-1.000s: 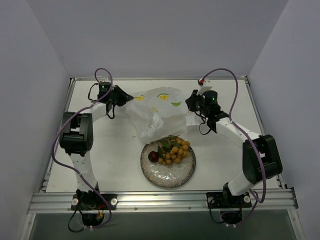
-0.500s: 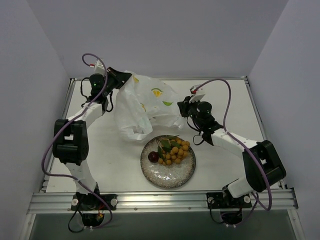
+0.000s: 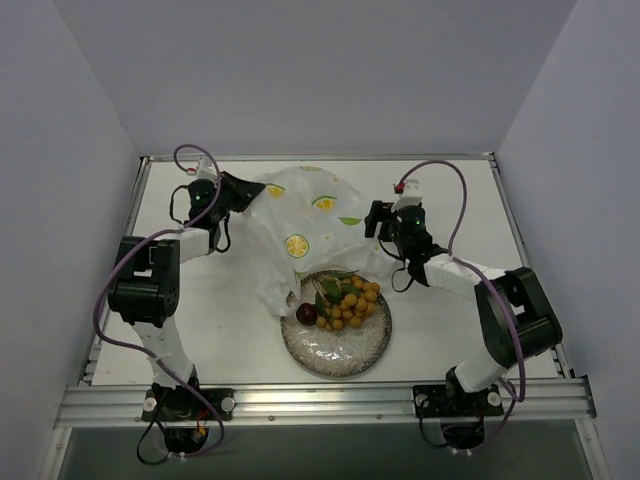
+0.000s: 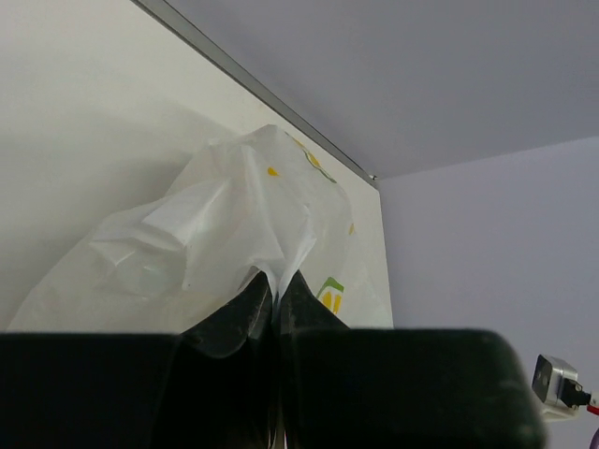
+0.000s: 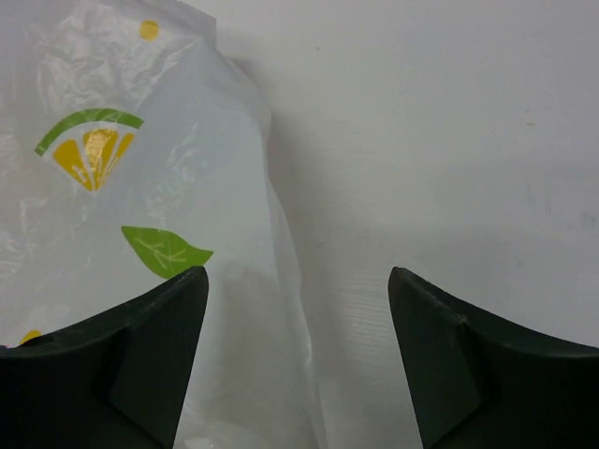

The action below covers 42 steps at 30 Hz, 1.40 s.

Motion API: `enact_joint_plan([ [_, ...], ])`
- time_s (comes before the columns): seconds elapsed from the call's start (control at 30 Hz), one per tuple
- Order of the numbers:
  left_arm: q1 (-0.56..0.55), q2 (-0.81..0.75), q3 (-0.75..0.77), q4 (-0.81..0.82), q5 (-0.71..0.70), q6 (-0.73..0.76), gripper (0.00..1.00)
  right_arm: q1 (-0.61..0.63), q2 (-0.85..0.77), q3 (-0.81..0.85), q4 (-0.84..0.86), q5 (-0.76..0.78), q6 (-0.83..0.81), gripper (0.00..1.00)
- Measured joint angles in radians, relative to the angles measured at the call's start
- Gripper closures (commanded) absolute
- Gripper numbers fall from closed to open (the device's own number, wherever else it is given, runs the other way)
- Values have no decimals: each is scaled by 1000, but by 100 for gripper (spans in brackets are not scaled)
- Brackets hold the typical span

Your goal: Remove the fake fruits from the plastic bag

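The left claw (image 4: 274,283) is clamped shut on a pinched fold of the plastic bag (image 4: 225,220), holding that corner up off the table (image 3: 455,330) at the far left. The bag, white with printed citrus slices and green leaves, spreads across the middle of the table between the two arms, and its near edge drapes onto the far rim of the speckled glass plate (image 3: 340,362). The right claw (image 5: 298,276) stands open at the bag's right side, with the bag's edge lying below its parted fingers and not pinched. On the plate lie a bunch of yellow-orange berries (image 3: 352,300) with green leaves and, touching it on the left, a dark maroon ball (image 3: 306,313).
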Motion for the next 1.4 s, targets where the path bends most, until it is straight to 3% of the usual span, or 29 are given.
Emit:
enact_joint_plan([
  [0.03, -1, -4, -17, 12, -3, -4, 98, -10, 1, 5, -14, -5, 0, 12],
  [0.13, -6, -3, -32, 31, -3, -20, 98, -45, 34, 101, -106, -62, 8, 5],
  [0.33, -13, 0, -25, 52, 14, -24, 98, -98, 185, 387, -180, -210, 60, 4],
  [0.5, -14, 6, -11, 49, 31, -24, 98, -102, 468, 723, -233, -360, 91, 4],
  [0.6, -14, 6, -4, 42, 41, -22, 98, -86, 589, 789, -250, -422, 112, 20],
  [0.63, -14, 6, -3, 42, 43, -21, 98, -79, 611, 789, -263, -441, 123, 43],
  [0.7, -14, 6, 0, 36, 46, -20, 98, -68, 640, 787, -277, -468, 142, 74],
  [0.73, -14, 6, 2, 34, 48, -20, 98, -63, 647, 786, -282, -478, 152, 98],
  [1.3, -14, -19, 6, -6, 58, -12, 98, -12, 477, 783, -296, -390, 16, 100],
  [1.4, -14, -51, 6, -21, 48, -4, 98, -9, 428, 723, -290, -361, 6, 100],
])
